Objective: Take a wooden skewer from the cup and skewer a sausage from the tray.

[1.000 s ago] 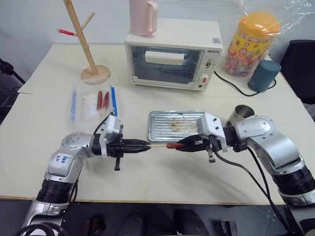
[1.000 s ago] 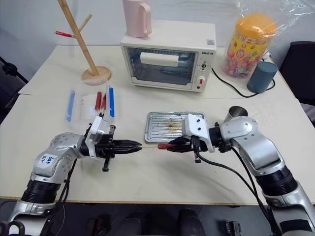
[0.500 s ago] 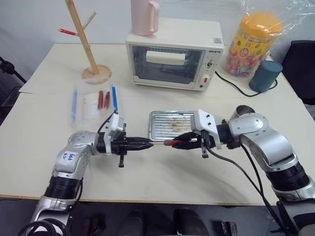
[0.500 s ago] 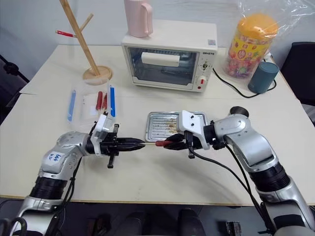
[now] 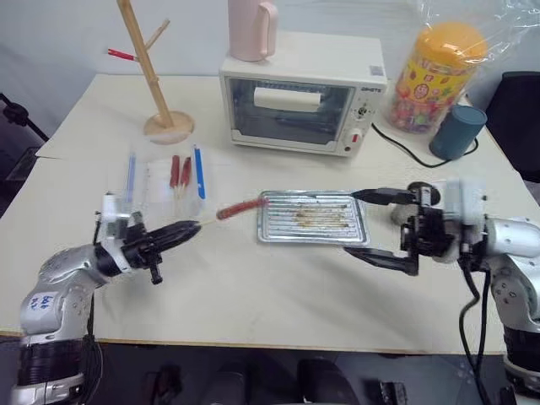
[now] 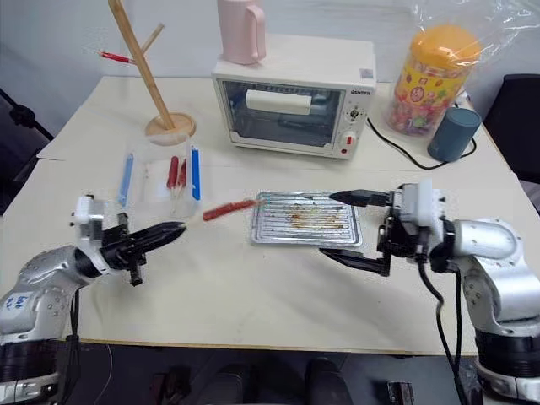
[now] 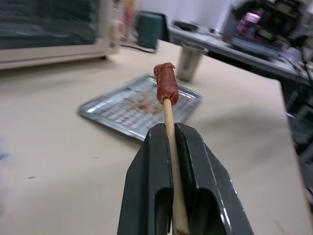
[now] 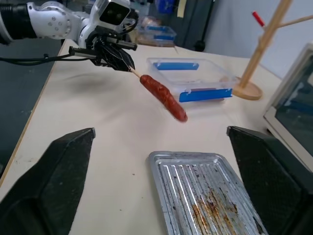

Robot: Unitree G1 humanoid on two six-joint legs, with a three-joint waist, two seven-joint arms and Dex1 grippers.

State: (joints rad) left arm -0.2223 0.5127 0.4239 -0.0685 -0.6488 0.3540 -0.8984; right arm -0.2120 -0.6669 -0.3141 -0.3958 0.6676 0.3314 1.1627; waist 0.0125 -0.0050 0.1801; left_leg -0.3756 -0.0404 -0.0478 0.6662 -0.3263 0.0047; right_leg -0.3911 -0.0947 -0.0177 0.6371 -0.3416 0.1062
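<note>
My left gripper (image 5: 175,234) is shut on the wooden skewer (image 5: 207,221), which points up and to the right. The reddish-brown sausage (image 5: 240,207) sits speared on the skewer's tip, in the air just left of the silver tray (image 5: 263,229). In the left wrist view the skewer (image 7: 171,147) runs between my shut fingers to the sausage (image 7: 166,83), with the steel cup (image 7: 190,61) behind the tray (image 7: 93,108). My right gripper (image 5: 380,226) stands wide open at the tray's right end, holding nothing. Its wrist view looks across at the sausage (image 8: 164,97).
A white toaster oven (image 5: 304,101) with a pink jug (image 5: 251,25) on top stands at the back. A wooden tree stand (image 5: 156,76) and a clear box with red sausages on sticks (image 5: 164,181) are at the left. A yellow snack jar (image 5: 434,72) and a teal cup (image 5: 457,131) are at the back right.
My right gripper has opened, let go of the sausage and drawn back to the right. My left gripper has swung left, carrying the skewer with the sausage on it.
</note>
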